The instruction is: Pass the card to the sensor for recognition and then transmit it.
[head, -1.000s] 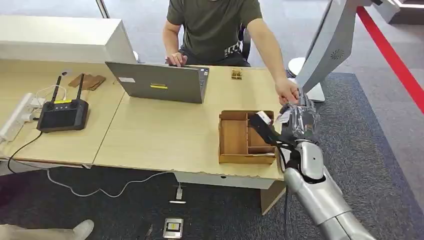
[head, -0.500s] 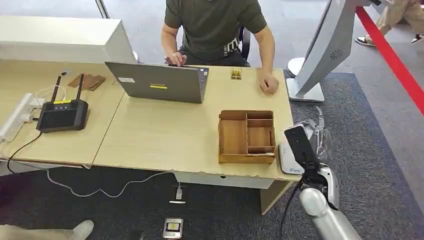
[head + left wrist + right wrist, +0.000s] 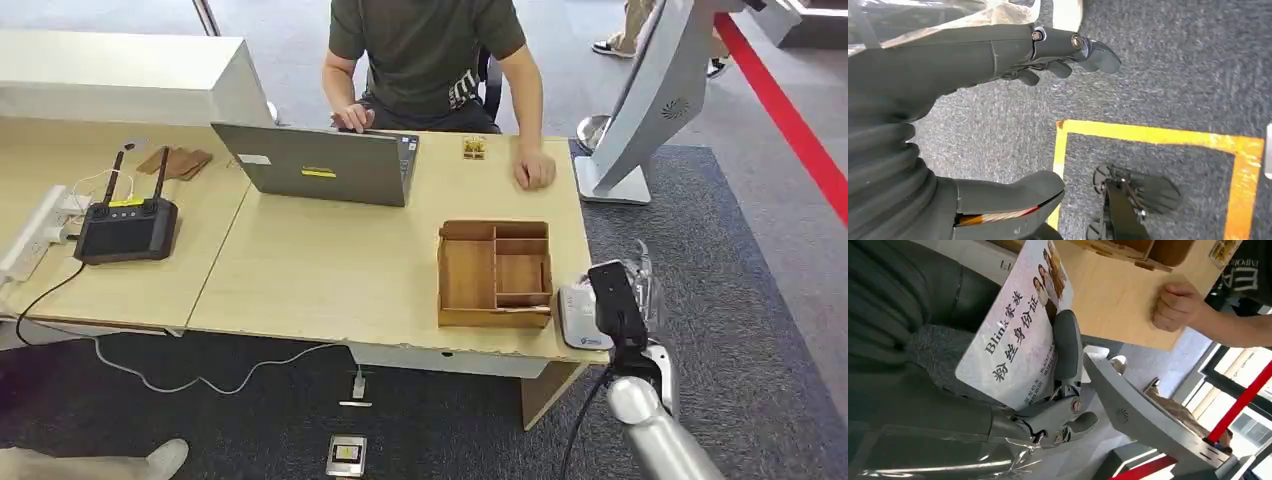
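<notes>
Here, card [image 3: 1015,340] pinched flat in right hand [image 3: 1048,390], beside the table edge [image 3: 1128,325].

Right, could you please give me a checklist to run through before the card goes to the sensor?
1. Card gripped by the right hand: ok, a finger presses across its face.
2. Card lined up over the sensor: not yet; the hand is beside it at the table edge.
3. Person's hand away from the sensor: ok, a fist resting near the far corner.
4. Wooden tray off the sensor: ok, beside it.
5. Left hand free: ok, holds nothing.
</notes>
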`<state>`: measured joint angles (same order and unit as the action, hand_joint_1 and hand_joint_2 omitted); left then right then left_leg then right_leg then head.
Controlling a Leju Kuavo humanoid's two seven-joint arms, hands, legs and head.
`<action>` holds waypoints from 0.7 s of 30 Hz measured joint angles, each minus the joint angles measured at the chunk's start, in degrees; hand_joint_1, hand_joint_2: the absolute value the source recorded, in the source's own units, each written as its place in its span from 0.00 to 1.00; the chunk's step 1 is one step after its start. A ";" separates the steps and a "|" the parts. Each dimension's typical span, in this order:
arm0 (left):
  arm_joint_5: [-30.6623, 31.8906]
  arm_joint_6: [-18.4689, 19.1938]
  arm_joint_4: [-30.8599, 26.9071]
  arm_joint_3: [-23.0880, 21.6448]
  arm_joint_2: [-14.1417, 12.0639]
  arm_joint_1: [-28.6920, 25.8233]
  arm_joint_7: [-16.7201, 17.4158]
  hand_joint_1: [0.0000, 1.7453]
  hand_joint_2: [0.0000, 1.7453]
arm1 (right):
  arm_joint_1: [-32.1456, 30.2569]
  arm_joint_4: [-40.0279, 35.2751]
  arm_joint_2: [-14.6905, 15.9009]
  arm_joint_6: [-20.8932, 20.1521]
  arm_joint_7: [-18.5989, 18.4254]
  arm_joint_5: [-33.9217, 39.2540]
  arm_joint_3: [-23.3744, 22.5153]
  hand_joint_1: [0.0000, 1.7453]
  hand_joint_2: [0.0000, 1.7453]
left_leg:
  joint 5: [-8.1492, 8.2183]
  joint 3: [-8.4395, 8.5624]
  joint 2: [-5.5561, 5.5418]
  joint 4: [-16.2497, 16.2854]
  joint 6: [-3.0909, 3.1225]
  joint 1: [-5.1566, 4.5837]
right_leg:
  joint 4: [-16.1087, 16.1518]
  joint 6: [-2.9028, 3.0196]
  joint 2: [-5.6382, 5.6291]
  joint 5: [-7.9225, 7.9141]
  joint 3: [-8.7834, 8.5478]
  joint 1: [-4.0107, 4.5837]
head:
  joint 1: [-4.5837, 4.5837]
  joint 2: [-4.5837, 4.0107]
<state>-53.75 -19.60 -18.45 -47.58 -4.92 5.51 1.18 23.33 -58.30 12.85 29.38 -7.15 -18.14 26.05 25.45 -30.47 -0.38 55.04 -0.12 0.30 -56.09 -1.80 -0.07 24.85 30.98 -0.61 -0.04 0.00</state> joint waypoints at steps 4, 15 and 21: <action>-0.48 -0.11 0.00 0.00 -0.02 -0.01 -0.40 0.00 1.00 | 1.51 4.93 -0.37 0.15 -0.35 -0.59 0.90 1.00 1.00 | 0.00 0.01 0.00 0.00 0.00 0.00 | 0.00 0.00 0.00 0.00 0.00 0.01 | 0.00 0.00; -2.06 -0.53 0.00 0.00 -0.02 -0.28 -0.90 0.00 1.00 | 3.54 14.04 -0.94 1.97 -4.65 -6.40 4.46 1.00 1.00 | -0.01 0.01 0.01 0.00 0.00 0.00 | 0.00 0.00 0.00 0.00 0.00 0.00 | 0.00 0.00; -2.69 -0.53 0.00 0.00 -0.02 -0.31 -0.99 0.00 1.00 | 4.13 16.53 -0.90 1.88 -6.93 -9.18 6.84 1.00 1.00 | 0.00 0.01 0.02 0.00 0.00 0.00 | 0.00 0.00 -0.01 0.00 0.01 0.00 | 0.00 0.00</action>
<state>-56.43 -20.13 -18.45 -47.58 -4.94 5.20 0.20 27.47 -41.77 11.96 31.26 -14.07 -27.32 32.89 25.45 -30.45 -0.36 55.04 -0.12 0.30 -56.09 -1.80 -0.08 24.85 30.99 -0.61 -0.04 0.00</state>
